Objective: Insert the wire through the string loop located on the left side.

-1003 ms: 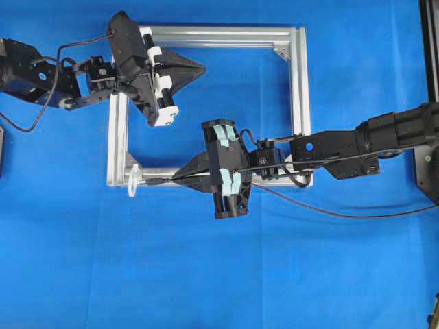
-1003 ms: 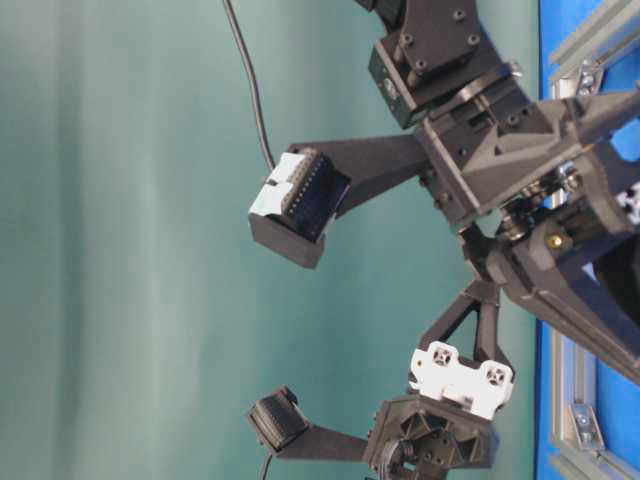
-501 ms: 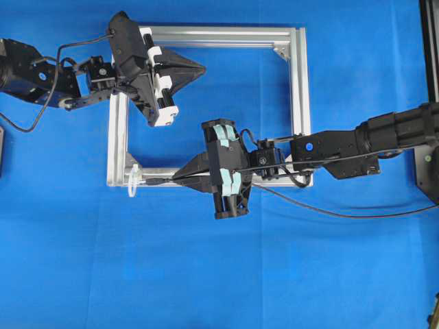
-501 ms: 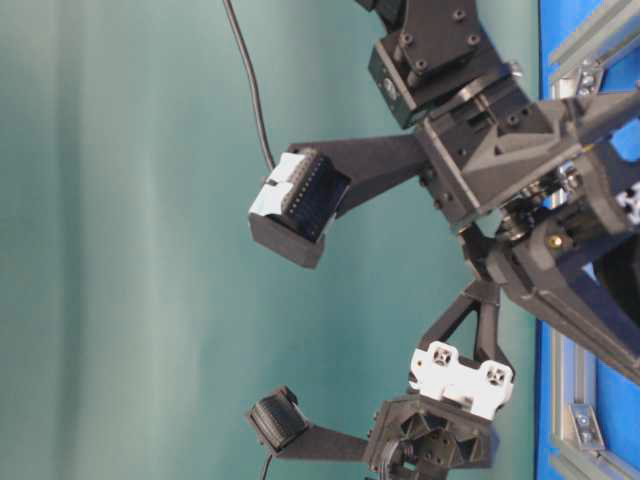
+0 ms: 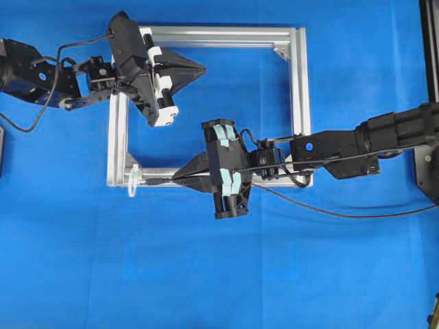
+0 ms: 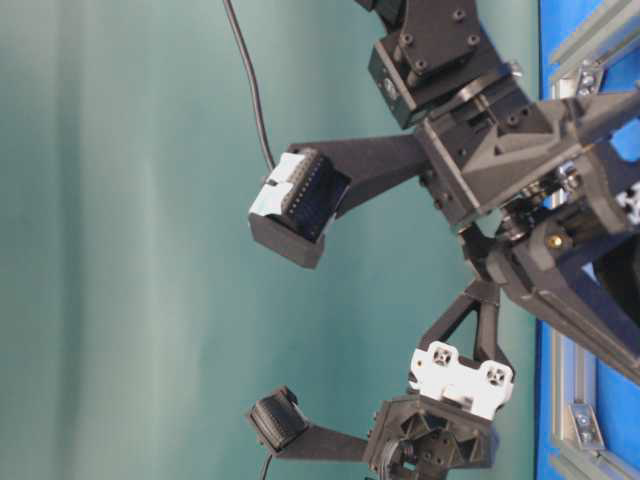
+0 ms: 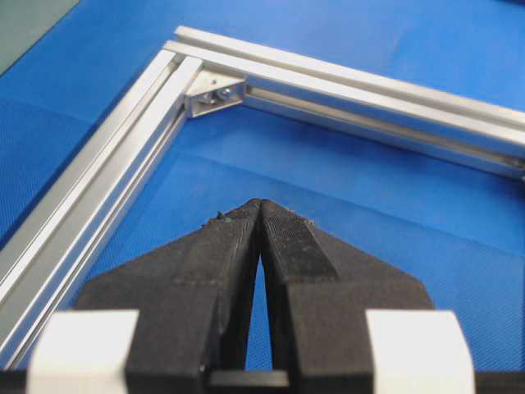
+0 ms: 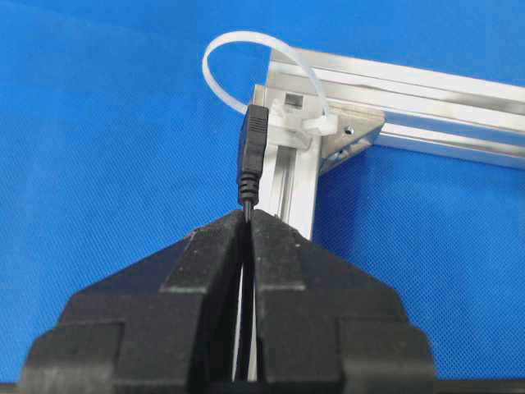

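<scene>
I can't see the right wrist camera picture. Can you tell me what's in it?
The right gripper pinches the wire, whose black plug end sits just in front of the string loop. The white loop is fastened at the corner of the silver aluminium frame, which lies on a blue cloth.

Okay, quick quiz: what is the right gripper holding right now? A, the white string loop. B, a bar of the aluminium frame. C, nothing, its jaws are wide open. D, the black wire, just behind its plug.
D: in the right wrist view the right gripper is shut on the wire, whose plug points at the string loop.
</scene>
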You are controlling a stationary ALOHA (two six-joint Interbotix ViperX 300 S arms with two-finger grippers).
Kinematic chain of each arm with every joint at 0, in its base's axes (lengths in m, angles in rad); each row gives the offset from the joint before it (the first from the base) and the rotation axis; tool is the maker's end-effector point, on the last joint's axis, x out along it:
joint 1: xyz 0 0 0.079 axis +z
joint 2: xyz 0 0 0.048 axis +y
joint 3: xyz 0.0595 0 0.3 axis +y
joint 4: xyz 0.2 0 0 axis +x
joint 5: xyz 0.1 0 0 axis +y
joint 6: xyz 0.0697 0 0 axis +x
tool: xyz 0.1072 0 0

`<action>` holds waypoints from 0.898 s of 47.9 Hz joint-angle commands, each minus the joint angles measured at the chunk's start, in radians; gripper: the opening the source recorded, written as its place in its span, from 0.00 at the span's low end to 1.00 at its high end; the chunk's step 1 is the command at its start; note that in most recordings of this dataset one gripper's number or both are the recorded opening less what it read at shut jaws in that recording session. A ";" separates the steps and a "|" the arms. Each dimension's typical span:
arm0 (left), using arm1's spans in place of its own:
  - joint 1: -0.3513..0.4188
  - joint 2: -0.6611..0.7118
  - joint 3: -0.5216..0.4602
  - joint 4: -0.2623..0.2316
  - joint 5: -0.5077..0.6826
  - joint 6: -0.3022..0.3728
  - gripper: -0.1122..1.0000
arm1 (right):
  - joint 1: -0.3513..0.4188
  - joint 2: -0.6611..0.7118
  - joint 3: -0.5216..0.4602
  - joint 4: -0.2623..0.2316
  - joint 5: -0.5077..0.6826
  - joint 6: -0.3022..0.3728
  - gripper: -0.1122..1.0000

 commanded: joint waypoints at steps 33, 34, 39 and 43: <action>-0.006 -0.029 -0.008 0.002 -0.006 0.002 0.10 | -0.002 -0.012 -0.029 0.003 -0.006 0.000 0.01; -0.006 -0.029 -0.008 0.002 -0.005 0.000 0.10 | -0.002 -0.009 -0.032 0.003 -0.006 0.000 0.01; -0.008 -0.031 -0.008 0.002 -0.005 0.000 0.10 | -0.002 0.006 -0.051 0.003 -0.005 0.000 0.01; -0.009 -0.031 -0.008 0.002 -0.005 0.000 0.10 | 0.000 0.023 -0.071 0.003 -0.006 0.000 0.01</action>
